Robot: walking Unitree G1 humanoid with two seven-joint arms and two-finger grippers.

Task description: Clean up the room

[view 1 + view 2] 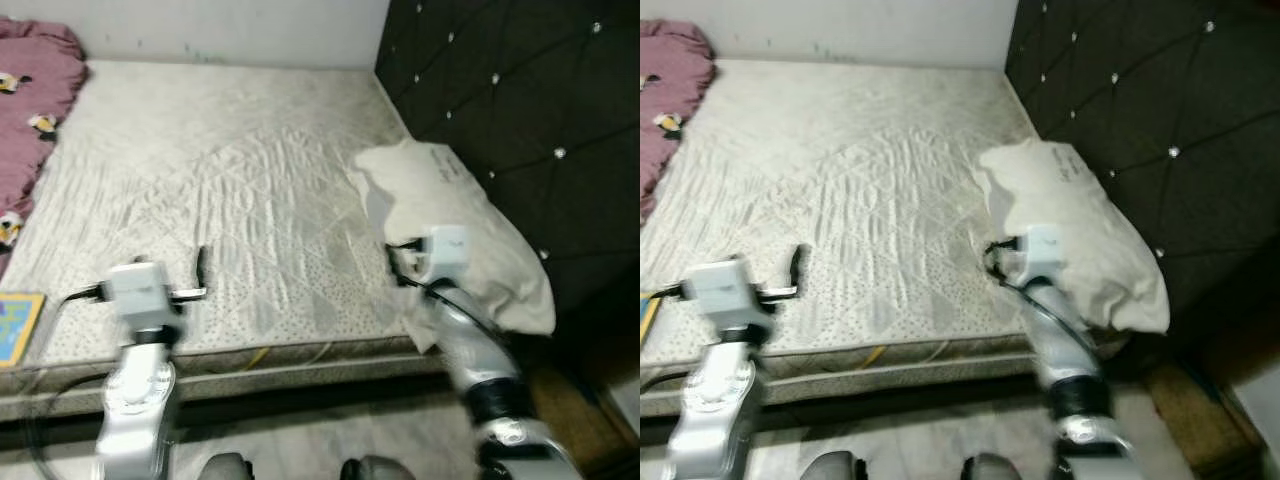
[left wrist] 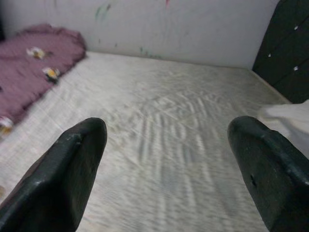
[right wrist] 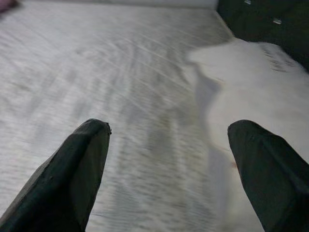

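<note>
Spread wide apart, the two black fingers of the left gripper, with nothing between them but pale mattress. Holding nothing, touching nothing, hanging over the near edge of the bed. Same for the right gripper: fingers far apart, nothing held, pointed at the gap where mattress meets white pillow. Hard to tell whether the right finger brushes the pillow; looks just beside it. Pillow lying at the right side of the bed, leaning against the dark padded headboard with shiny studs, one end hanging past the mattress edge. Bunched up in the far left corner, a purple blanket with small yellow and white pictures, partly cut off by the edge of the view. At the near left edge, a blue and yellow flat thing, also cut off, too blurry to name. Peeking out under the mattress edge, a thin yellow cord. Behind the bed, a pale wall with small colored marks. Blurry all over, so the mattress pattern shows only as faint lines and dots. Silver arms coming up from below, left arm and right arm, their lower parts cut off.
</note>
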